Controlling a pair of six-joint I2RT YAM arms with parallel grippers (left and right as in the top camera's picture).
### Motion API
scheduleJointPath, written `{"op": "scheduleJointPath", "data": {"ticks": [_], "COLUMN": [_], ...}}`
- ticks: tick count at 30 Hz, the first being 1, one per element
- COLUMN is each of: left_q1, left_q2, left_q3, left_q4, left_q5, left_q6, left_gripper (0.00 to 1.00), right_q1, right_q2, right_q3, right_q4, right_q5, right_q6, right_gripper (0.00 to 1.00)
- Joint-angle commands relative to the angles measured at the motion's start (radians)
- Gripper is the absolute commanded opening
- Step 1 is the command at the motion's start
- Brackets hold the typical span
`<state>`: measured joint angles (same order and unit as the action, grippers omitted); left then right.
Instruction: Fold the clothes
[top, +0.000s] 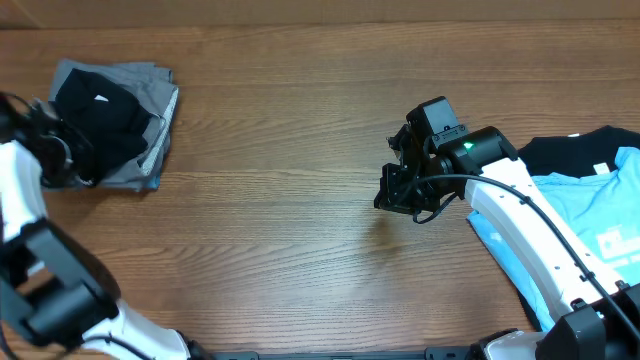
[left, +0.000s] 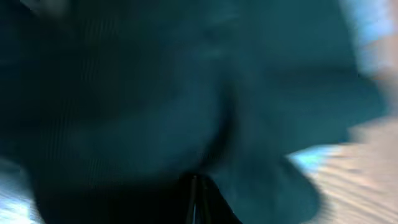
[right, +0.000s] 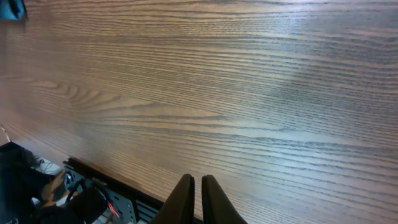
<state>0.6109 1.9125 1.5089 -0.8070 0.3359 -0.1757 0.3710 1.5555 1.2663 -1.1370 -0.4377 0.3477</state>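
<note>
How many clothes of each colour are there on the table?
Black: 2, the black garment on the left pile and the black shirt at the right
Grey: 1, the grey garment
Light blue: 2, the light blue shirt and the one under the grey garment
Total: 5

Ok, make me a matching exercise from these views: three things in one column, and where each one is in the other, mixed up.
Things:
1. folded pile
2. light blue shirt
3. right tool

Places:
A. over the middle of the table
B. at its right edge
C. at its far left

Pairs: 1-C, 2-B, 3-A.
</note>
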Motion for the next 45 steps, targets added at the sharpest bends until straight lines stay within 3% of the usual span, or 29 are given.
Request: {"op": "scheduleJointPath", "data": {"ticks": [1, 7, 12, 19, 24, 27, 29, 30, 32, 33, 45], "left_q1": [-0.009, -0.009, -0.019, -0.101, -0.232, -0.309, -0.345, -0.355, -0.357, -0.357, -0.357], "left_q2": [0.076, 0.012, -0.150, -0.463, -0.683, -0.777, -0.828, -0.851, -0.885, -0.898, -0.922], "left_q3": [-0.019, 0.017, 0.153, 0.320, 0.325, 0.325, 0.325, 0.325, 0.325, 0.325, 0.324], "left_q4": [-0.006, -0.042, -0.191, -0.444, -0.580, -0.649, -0.692, -0.718, -0.764, -0.787, -0.858], "left_q5": [-0.047, -0.002, 0.037, 0.126, 0.122, 0.076, 0.044, 0.033, 0.017, 0.011, -0.004], "left_q6": [0.003, 0.025, 0.087, 0.227, 0.296, 0.296, 0.295, 0.295, 0.282, 0.280, 0.281], "left_gripper": [0.09, 0.15, 0.23, 0.60, 0.73, 0.84, 1.00, 1.00, 1.00, 1.00, 1.00], "right_q1": [0.000, 0.000, 0.000, 0.000, 0.000, 0.000, 0.000, 0.000, 0.000, 0.000, 0.000], "right_q2": [-0.002, -0.004, -0.048, -0.232, -0.382, -0.476, -0.526, -0.549, -0.587, -0.605, -0.631], "right_q3": [0.010, 0.010, 0.037, 0.184, 0.285, 0.301, 0.301, 0.301, 0.301, 0.301, 0.300], "right_q4": [0.006, 0.009, 0.008, 0.005, 0.006, 0.006, 0.001, -0.003, -0.008, -0.007, -0.137], "right_q5": [0.003, 0.021, 0.024, 0.111, 0.126, 0.159, 0.192, 0.208, 0.231, 0.232, 0.232], "right_q6": [-0.003, -0.008, -0.073, -0.094, -0.087, -0.087, -0.087, -0.087, -0.087, -0.087, -0.087], "right_gripper": [0.09, 0.09, 0.09, 0.10, 0.17, 0.33, 0.43, 0.55, 0.92, 1.00, 1.00]}}
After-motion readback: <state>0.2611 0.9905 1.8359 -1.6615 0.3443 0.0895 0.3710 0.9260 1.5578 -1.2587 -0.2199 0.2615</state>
